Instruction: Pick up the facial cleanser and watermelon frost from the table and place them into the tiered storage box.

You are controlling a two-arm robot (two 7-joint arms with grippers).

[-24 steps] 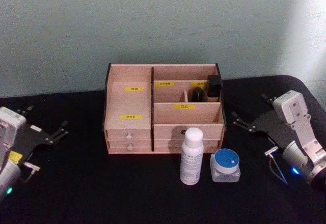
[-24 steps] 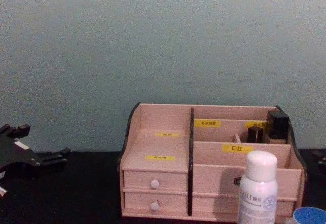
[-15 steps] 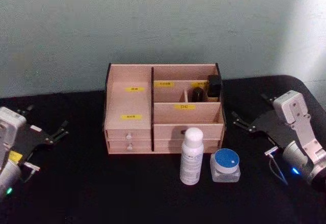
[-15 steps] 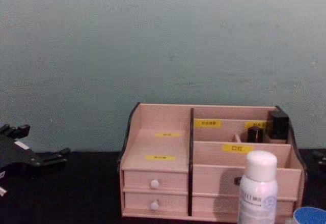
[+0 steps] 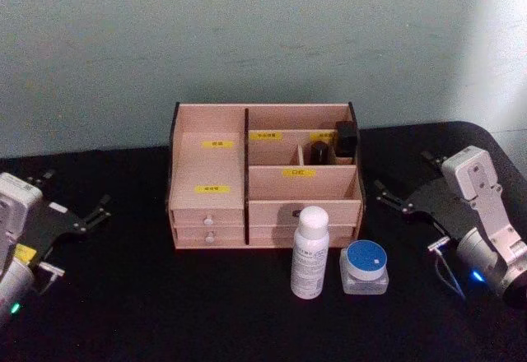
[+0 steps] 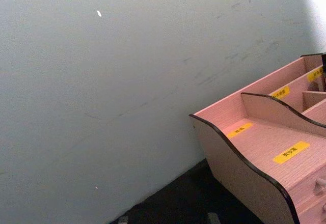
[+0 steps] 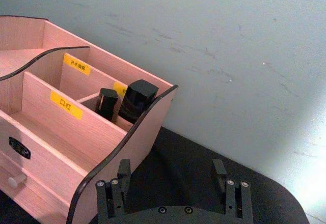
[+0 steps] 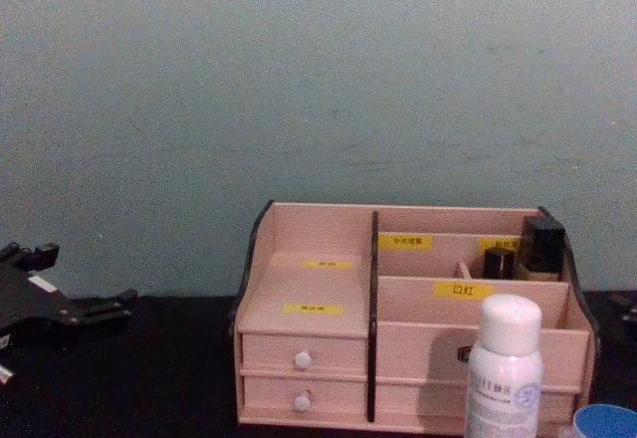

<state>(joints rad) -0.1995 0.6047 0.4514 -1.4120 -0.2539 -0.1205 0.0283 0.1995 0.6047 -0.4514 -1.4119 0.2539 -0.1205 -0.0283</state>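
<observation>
The tiered storage box (image 5: 303, 211) is pale pink wood with dark trim and stands at the table's middle back; it also shows as the box (image 8: 309, 284) in the chest view. Just in front of its right half stand a tall white bottle (image 5: 310, 253) and a squat clear jar with a blue lid (image 5: 365, 267). These are the facial cleanser and watermelon frost, but I cannot read which is which. My left gripper (image 5: 76, 193) rests open at the far left. My right gripper (image 5: 403, 173) rests open at the far right, apart from everything.
Two dark containers (image 5: 346, 141) sit in the box's back right compartment, seen close as dark containers (image 7: 137, 99). The black table (image 5: 165, 296) has free room on both sides of the box and in front. A grey-green wall stands close behind.
</observation>
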